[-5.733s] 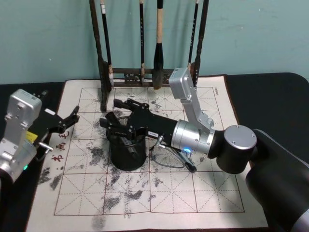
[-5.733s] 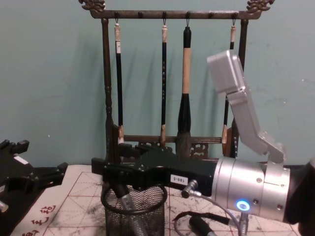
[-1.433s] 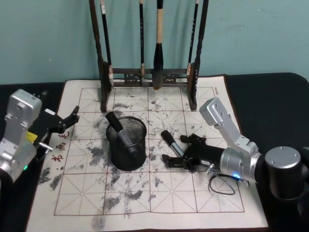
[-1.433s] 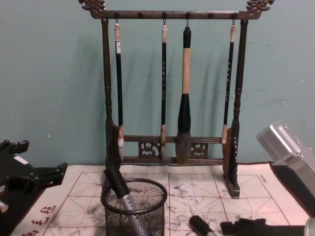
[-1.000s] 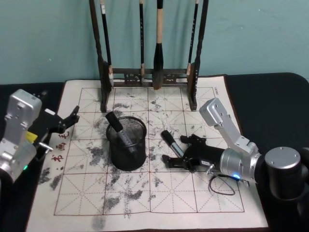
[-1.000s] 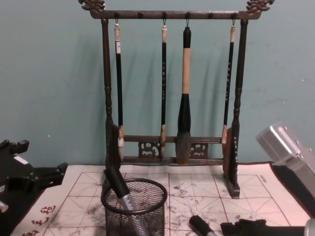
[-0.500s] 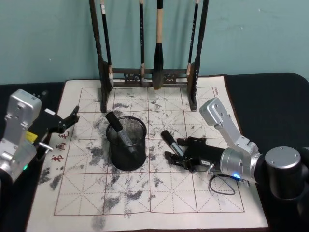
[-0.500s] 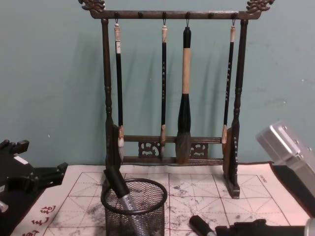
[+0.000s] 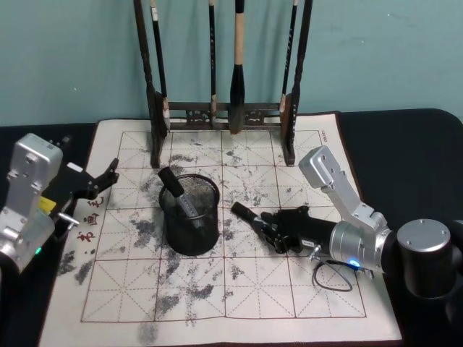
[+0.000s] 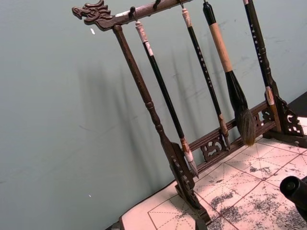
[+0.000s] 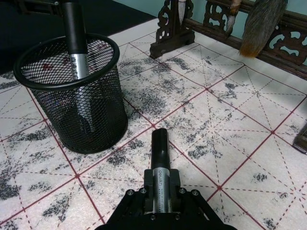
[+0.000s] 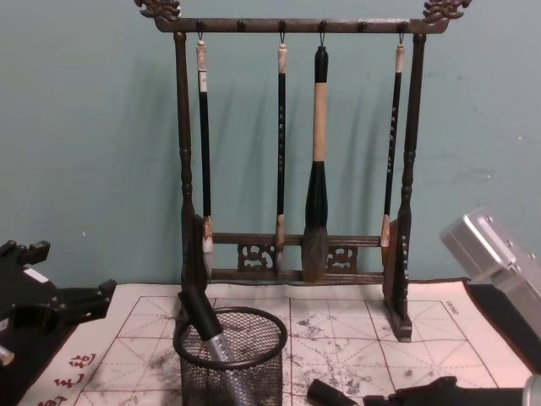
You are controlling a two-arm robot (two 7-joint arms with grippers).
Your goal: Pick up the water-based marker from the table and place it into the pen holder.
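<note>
Whereas your right gripper (image 9: pixel 270 231) straddled the marker (image 9: pixel 246 215) a moment ago, it now clamps it, so you may lift toward the pen holder (image 9: pixel 192 235); left gripper (image 9: pixel 101 181) parked wide.

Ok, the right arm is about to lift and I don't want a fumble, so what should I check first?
1. Right gripper fingers shut on the held marker: ok.
2. Grip firm enough to carry: cannot tell.
3. Pen holder upright on the mat, left of the right gripper: ok.
4. Room in the holder: one leaning marker against the far-left rim, rest of the mouth open: ok.
5. Left gripper open at the mat's left edge, apart from the holder: ok.
</note>
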